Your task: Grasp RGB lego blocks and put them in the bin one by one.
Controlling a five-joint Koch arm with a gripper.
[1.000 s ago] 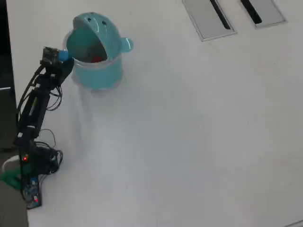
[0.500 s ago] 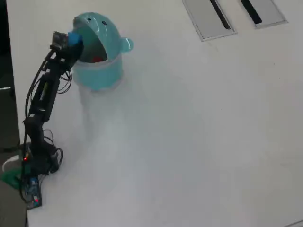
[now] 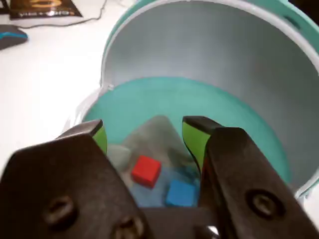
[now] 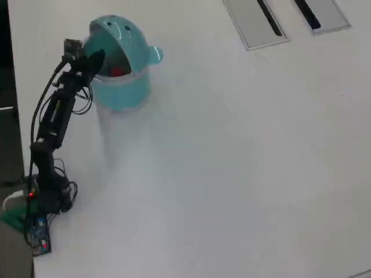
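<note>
pincer (image 3: 144, 132) released, empty, over bin (image 3: 239, 134); red block (image 3: 146, 171) and blue block (image 3: 180, 192) inside. risk: pincer clipping rim, tipping bin.

- Bright, even light washes the white table (image 4: 232, 162) in the overhead view; shadows faint, a soft one below the bin (image 4: 119, 87).
- Wrist view: dark gripper (image 3: 144, 134) at the bottom edge blurred, upper left of frame overexposed.

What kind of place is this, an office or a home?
Probably an office or meeting room: a large white table with two grey flip-lid cable panels set into it, as on conference desks. A computer mouse lies beyond the teal bin.
</note>
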